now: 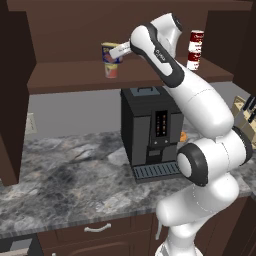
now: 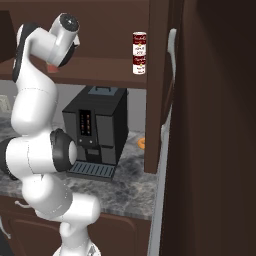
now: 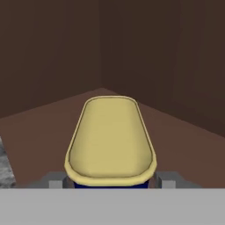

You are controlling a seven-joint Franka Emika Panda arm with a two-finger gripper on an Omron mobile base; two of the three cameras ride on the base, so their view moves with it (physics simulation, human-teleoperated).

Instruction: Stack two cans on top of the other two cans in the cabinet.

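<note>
Blue tin sitting atop the short red can on the cabinet shelf, other pair already stacked. Jaws flanking the tin, seemingly loosened. Best to widen fully, then back straight out without nudging.

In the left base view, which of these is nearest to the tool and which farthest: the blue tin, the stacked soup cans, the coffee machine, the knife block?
1. Blue tin: at the tool, on top of the short red can.
2. Stacked soup cans: right end of the same cabinet shelf.
3. Coffee machine: on the counter below; too close to call with 2.
4. Knife block: far right, lower.
</note>
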